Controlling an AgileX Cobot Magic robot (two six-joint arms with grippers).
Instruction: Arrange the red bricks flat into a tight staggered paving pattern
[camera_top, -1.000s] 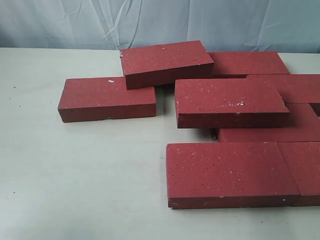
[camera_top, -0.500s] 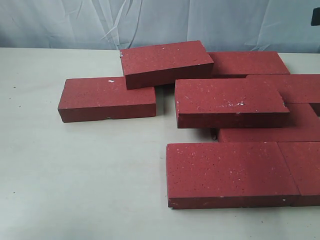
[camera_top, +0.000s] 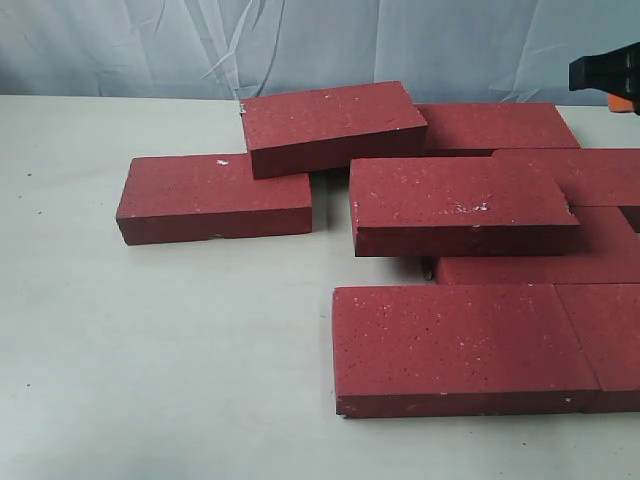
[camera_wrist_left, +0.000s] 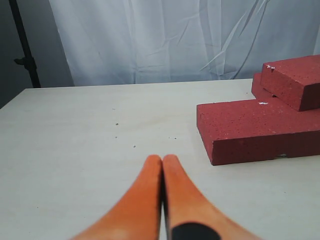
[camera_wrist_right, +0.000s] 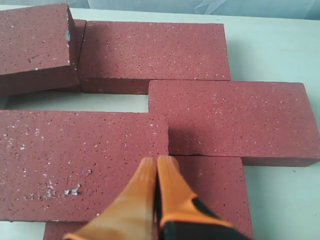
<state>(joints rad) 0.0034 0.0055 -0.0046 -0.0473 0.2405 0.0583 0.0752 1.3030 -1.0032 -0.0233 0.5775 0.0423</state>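
- Pale tabletop (camera_top: 150, 350) carries the red bricks (camera_top: 455, 200), clustered centre and right, some overlapping.
- The right arm's fingers (camera_wrist_right: 145, 175), pressed together and empty, hover over the bricks.
- The left arm's fingers (camera_wrist_left: 147, 175), closed and empty, hang above bare tabletop.

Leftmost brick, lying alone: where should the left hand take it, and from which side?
Probably from above, across the short width of the leftmost brick, near its end away from the pile. It lies flat and both long faces are bare there, while a raised brick crowds the other end. The left hand is shut and must open first.
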